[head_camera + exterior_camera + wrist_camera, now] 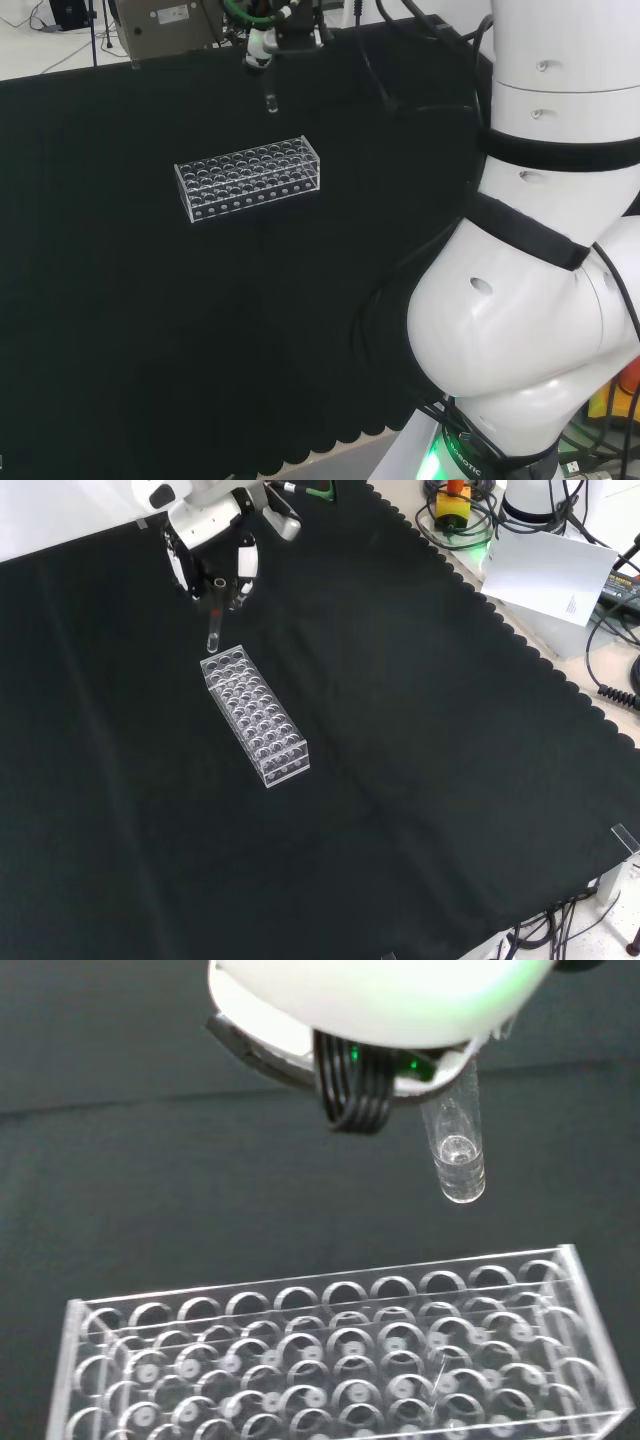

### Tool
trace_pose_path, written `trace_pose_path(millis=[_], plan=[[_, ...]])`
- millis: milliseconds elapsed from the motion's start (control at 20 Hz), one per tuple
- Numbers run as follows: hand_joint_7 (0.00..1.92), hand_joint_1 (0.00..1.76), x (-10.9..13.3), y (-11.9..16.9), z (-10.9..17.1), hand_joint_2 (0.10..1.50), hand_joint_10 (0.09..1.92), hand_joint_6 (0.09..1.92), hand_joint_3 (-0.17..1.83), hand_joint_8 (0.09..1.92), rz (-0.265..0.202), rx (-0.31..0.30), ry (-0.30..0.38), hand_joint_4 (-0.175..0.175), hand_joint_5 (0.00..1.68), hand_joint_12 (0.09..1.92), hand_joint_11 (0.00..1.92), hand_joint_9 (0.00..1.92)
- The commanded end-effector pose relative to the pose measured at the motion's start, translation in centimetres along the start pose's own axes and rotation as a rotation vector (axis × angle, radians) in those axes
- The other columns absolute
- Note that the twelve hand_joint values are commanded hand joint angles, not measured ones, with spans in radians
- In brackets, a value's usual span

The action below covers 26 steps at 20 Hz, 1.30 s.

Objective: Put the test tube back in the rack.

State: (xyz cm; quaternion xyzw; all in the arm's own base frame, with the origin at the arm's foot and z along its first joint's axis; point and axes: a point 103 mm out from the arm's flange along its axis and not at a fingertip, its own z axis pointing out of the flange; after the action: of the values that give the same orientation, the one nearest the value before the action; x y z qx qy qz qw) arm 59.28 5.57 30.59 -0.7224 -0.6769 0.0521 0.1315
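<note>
Hand grips test tube w/ curled fingers, tube upright, hanging just above end of clear rack on black-clothed desk.

Above the rack, the upper part of the test tube is hidden inside the hand in the front view, and the top edge cuts off the hand's upper part. In the head view the tube beyond the rack is too small and clear to trace, and the hand above it is cut by the top edge. In the wrist view the hand is a blurred white mass covering the tube's top, and the picture's edge cuts off part of the rack.
</note>
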Motion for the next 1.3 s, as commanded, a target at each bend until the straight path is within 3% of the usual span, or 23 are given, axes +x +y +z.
trace_pose_path(millis=[50, 450, 1300], plan=[[1.43, 1.44, 0.7, 0.8, 1.0, 0.57, 0.09, 0.38, 0.7, 0.68, -0.009, 0.031, 0.048, -0.175, 1.33, 0.78, 1.36, 1.59], [1.43, 1.44, -0.4, 2.2, 2.5, 0.57, 0.09, 0.38, 0.7, 0.68, -0.001, 0.08, 0.128, -0.175, 1.33, 0.78, 1.36, 1.59], [1.43, 1.44, -1.1, 3.0, 4.0, 0.57, 0.09, 0.38, 0.7, 0.68, 0.005, 0.108, 0.143, -0.175, 1.33, 0.78, 1.36, 1.59]])
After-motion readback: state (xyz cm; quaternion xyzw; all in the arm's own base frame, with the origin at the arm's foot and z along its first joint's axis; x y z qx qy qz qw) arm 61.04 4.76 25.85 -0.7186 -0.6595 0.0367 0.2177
